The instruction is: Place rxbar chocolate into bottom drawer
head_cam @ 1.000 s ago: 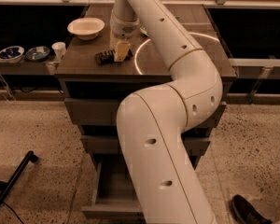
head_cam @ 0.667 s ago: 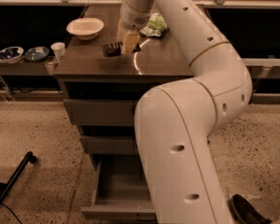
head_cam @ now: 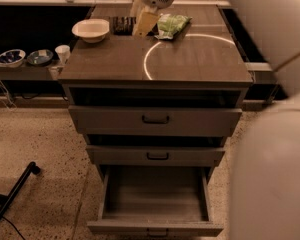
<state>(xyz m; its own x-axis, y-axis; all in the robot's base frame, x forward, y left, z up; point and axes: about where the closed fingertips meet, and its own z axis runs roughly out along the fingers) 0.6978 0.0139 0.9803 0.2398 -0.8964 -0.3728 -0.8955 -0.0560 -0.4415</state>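
Above the bench (head_cam: pixel 190 59), the pincer (head_cam: pixel 144 24) holds the rxbar chocolate (head_cam: pixel 121 25) — bottom drawer (head_cam: pixel 155 228) open.

rxbar chocolate (head_cam: pixel 121 25): black w/ pale blocks
gripper (head_cam: pixel 146 21): cream-white; above cabinet top's rear, holding bar
bag (head_cam: pixel 172 24): green
bowl (head_cam: pixel 91 30): white
bottom drawer (head_cam: pixel 125 228): grey-brown, dark handle
cabinet top (head_cam: pixel 190 64): brown w/ pale arc
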